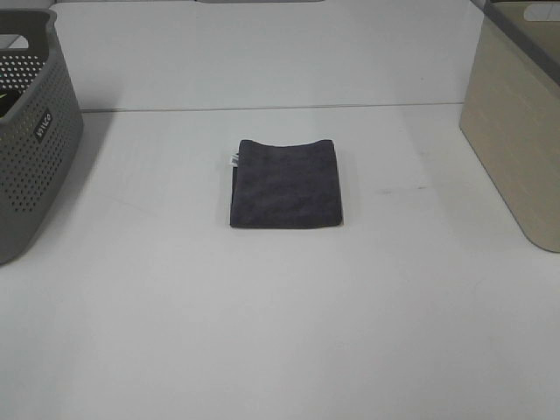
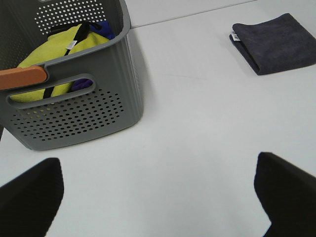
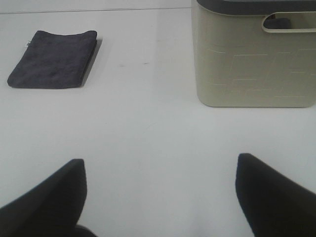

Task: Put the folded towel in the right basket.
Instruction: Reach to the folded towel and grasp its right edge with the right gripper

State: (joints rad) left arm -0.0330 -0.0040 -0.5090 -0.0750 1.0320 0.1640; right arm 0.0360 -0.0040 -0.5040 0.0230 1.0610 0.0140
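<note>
A dark grey folded towel lies flat in the middle of the white table; it also shows in the left wrist view and in the right wrist view. The beige right basket stands at the right edge; it also shows in the right wrist view. Neither gripper shows in the exterior high view. My left gripper is open and empty, well short of the towel. My right gripper is open and empty, with the towel and the basket ahead of it.
A grey perforated basket stands at the left edge; in the left wrist view it holds yellow and blue cloths. A seam in the white table runs across behind the towel.
</note>
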